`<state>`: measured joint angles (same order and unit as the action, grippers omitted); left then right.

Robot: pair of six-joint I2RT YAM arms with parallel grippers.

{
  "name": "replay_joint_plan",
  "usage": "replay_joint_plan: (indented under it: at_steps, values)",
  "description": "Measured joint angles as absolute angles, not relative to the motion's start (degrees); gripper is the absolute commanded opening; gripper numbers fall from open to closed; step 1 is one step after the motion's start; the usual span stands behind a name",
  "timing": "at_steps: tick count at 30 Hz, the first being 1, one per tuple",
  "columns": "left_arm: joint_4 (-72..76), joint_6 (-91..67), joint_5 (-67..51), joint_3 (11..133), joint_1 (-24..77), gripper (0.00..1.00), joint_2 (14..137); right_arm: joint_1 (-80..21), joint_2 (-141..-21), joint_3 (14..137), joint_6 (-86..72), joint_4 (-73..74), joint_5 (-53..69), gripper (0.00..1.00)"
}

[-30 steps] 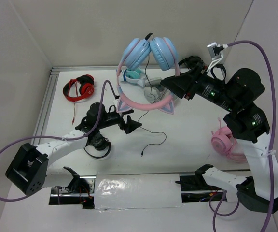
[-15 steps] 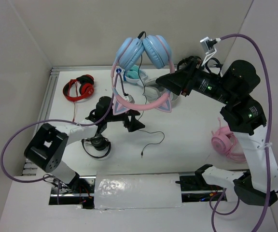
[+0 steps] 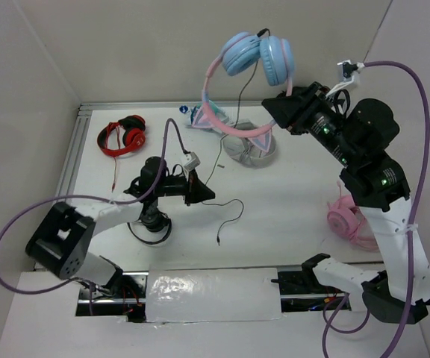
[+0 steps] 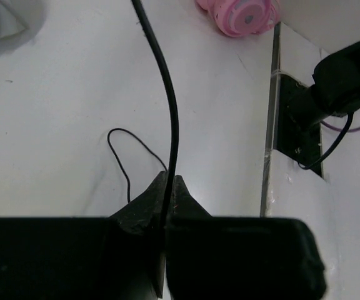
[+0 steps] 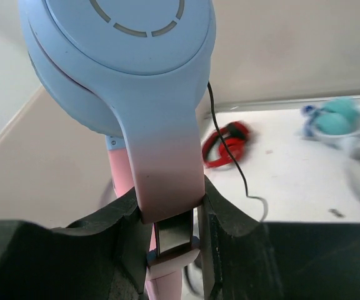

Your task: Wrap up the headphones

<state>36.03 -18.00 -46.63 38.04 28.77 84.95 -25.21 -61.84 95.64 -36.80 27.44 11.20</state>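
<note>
While the left gripper (image 4: 167, 182), low at centre-left of the top view, pinches the thin black cable (image 4: 171, 106) between closed jaws, a hard pull could strain its plug or let it slip free. Farther up, the right gripper (image 5: 170, 212) clamps the headband (image 5: 167, 165) of the headphones (image 3: 256, 60), which are held aloft at upper centre. Their cups are topmost and the arch reaches toward lower left.

You are not seeing any words, numbers, brand names or signs that you can read in these pictures. The headphones (image 5: 124, 75) are showing only plain blue and pink up close, with a ring of short grey lines on one side, and no letters.
</note>
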Motion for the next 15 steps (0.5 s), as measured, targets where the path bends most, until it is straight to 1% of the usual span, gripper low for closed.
replay_joint_plan:
  at_steps: [6,9,12,15]
  values:
    - [21.2,-18.3,-33.9,37.2,32.7,0.00,67.3,-24.3,-61.9,90.7,-33.0,27.2,-7.2,0.00]
    - [13.9,-18.3,-29.2,37.8,33.6,0.00,60.1,-24.1,-63.2,87.5,-28.9,26.1,-14.2,0.00]
    - [7.9,-18.2,-26.1,39.3,34.2,0.00,55.2,-24.1,-66.4,84.7,-23.1,25.8,-18.2,0.00]
    - [3.0,-17.7,-23.5,41.9,34.8,0.00,52.0,-24.6,-69.6,83.2,-17.9,25.5,-19.6,0.00]
